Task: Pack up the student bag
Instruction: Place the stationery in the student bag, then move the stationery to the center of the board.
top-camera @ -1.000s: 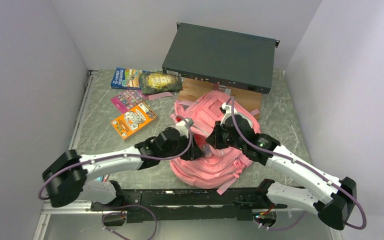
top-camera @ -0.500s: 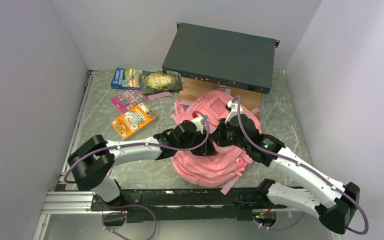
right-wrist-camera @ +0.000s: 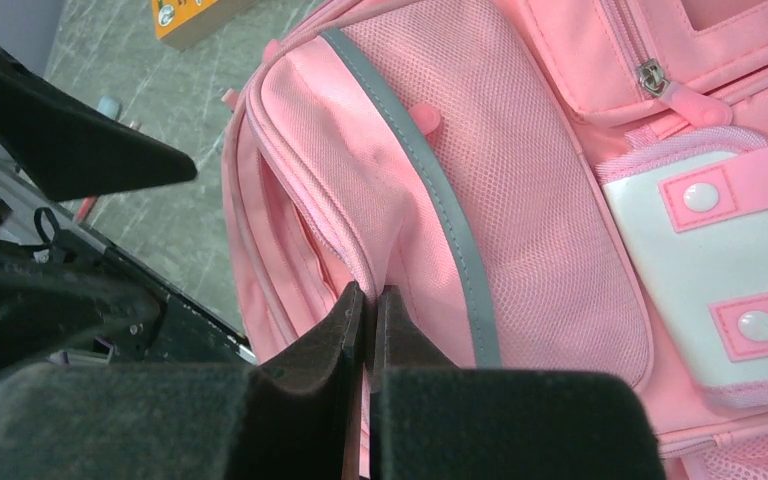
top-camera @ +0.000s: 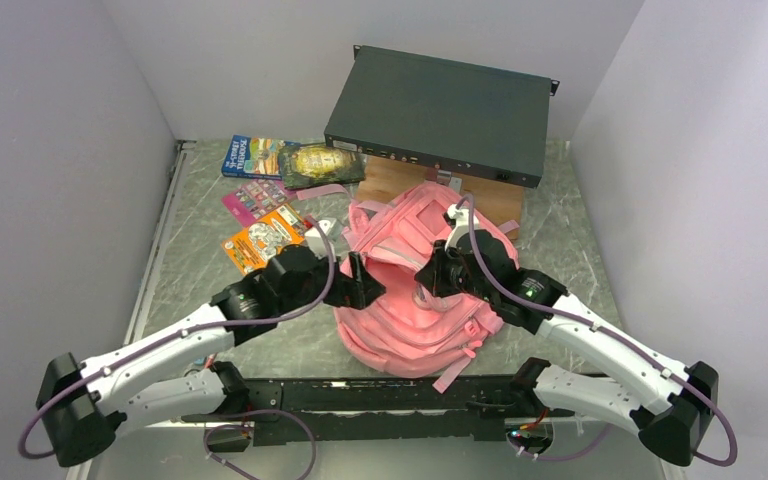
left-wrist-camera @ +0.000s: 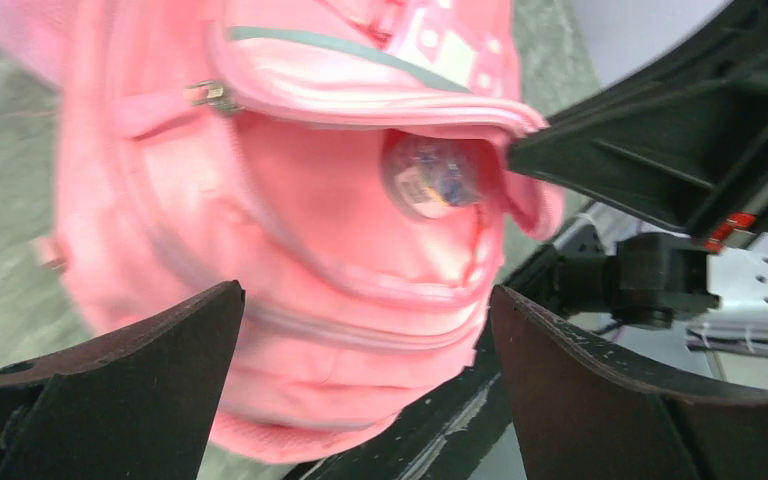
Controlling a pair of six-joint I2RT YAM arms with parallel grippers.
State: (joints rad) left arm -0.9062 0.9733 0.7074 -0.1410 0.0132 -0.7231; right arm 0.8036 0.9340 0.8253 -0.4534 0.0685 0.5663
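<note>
Left end effector [top-camera: 365, 281] back from pink bag [top-camera: 410, 325]

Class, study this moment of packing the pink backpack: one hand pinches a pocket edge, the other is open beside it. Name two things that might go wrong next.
1. The right hand grips only a thin fold of pocket edge on the soft pink fabric backpack; it may slip and the pocket close.
2. The clear round item sits near the pocket mouth, the open left hand apart from it; it could roll out if the bag shifts.
</note>
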